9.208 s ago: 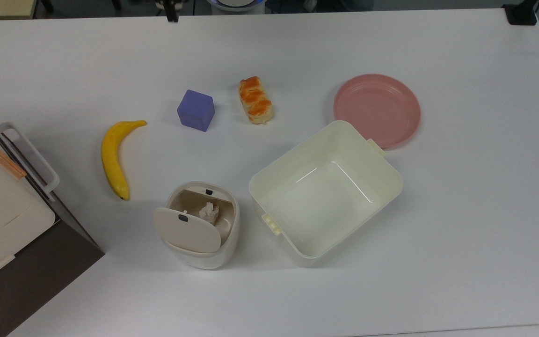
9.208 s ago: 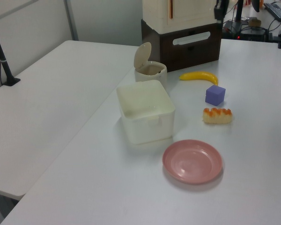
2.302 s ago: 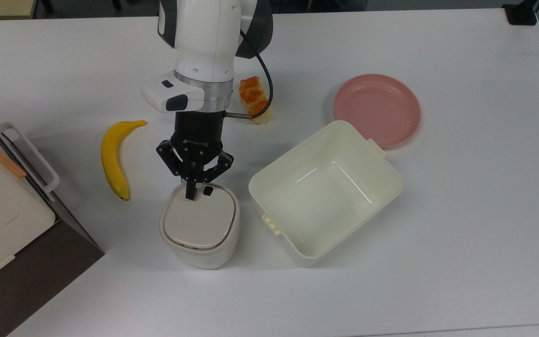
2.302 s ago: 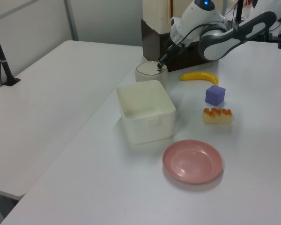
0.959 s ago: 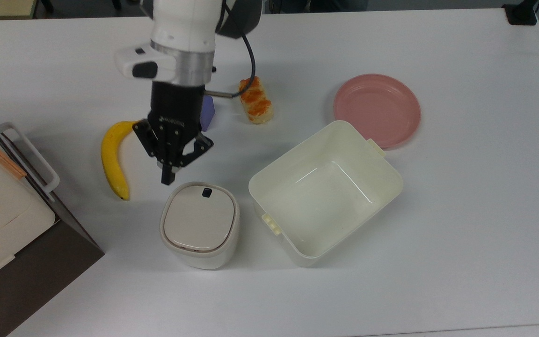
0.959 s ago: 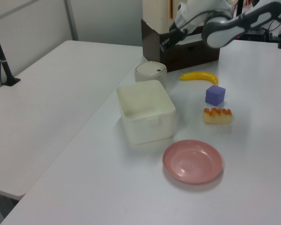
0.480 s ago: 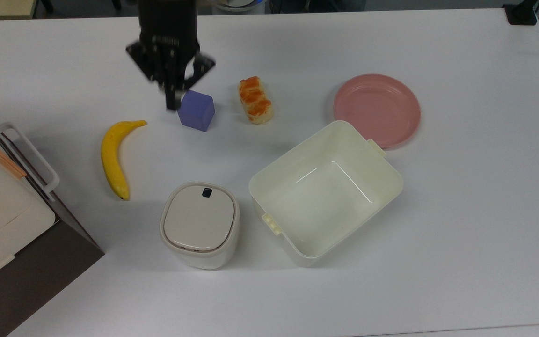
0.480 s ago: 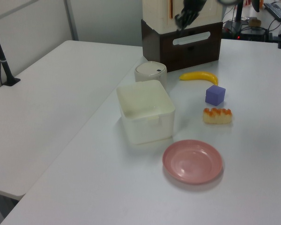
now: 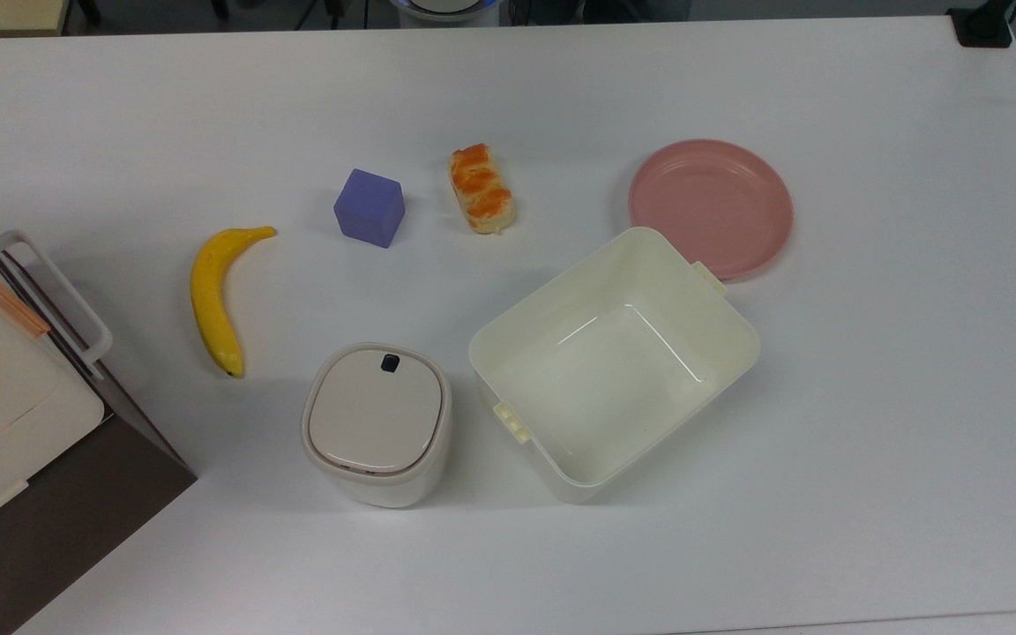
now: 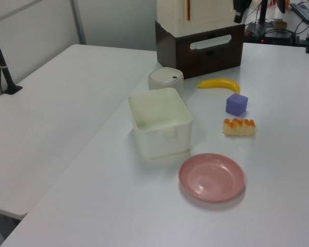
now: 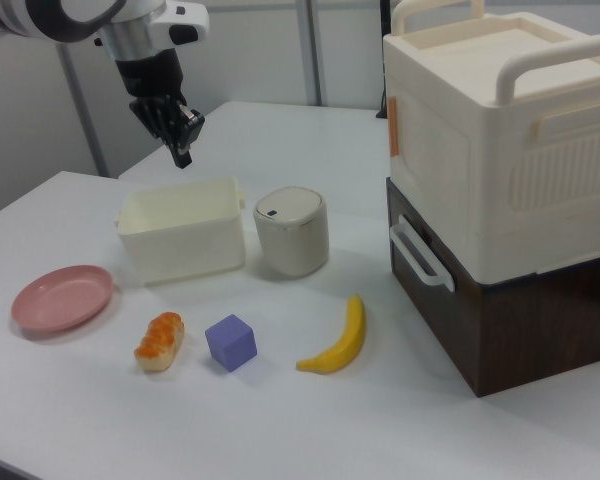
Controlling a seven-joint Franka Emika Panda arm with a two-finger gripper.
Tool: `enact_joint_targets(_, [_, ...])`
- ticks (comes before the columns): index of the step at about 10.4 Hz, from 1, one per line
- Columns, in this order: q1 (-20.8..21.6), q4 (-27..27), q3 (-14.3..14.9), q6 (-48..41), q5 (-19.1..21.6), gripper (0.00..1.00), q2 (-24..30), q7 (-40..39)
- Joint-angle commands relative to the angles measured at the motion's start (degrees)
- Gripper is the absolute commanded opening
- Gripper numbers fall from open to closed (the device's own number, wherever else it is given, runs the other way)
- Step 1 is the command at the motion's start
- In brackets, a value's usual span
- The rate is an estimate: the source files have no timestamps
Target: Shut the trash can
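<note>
The trash can (image 9: 376,423) stands near the table's front edge in the top view, a small cream-white rounded bin. Its beige lid (image 9: 375,414) lies flat and closed, with the black button (image 9: 391,361) at its far edge. The same trash can (image 10: 166,80) sits before the brown cabinet in the left view, and in the right view the trash can (image 11: 292,232) stands beside the tub. My gripper (image 11: 183,153) hangs high in the air at the right view's upper left, well away from the bin, fingers shut on nothing.
A large cream tub (image 9: 720,304) stands open to the top view's right of the bin. A pink plate (image 9: 711,207), a bread roll (image 9: 481,190), a purple cube (image 9: 369,208) and a banana (image 9: 212,300) lie further back. A cream box on a brown cabinet (image 9: 14,423) fills the top view's left edge.
The lid, open at first, was pushed down and is closed. Over the last second my gripper rose away from the bin and left the top view.
</note>
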State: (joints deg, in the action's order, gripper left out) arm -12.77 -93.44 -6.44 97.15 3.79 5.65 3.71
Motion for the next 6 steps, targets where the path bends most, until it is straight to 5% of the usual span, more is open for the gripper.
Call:
enact_joint_targets(1, [0.9, 0.02, 0.38, -2.58, 1.66, 0.0, 0.33, -2.15])
enact_joint_targets(3, [1.08, -0.16, 0.29, -4.85, 2.36, 0.0, 0.68, 2.97])
enact_joint_targets(6, [1.25, -0.25, 0.2, -6.01, 2.19, 0.0, 0.77, -1.32])
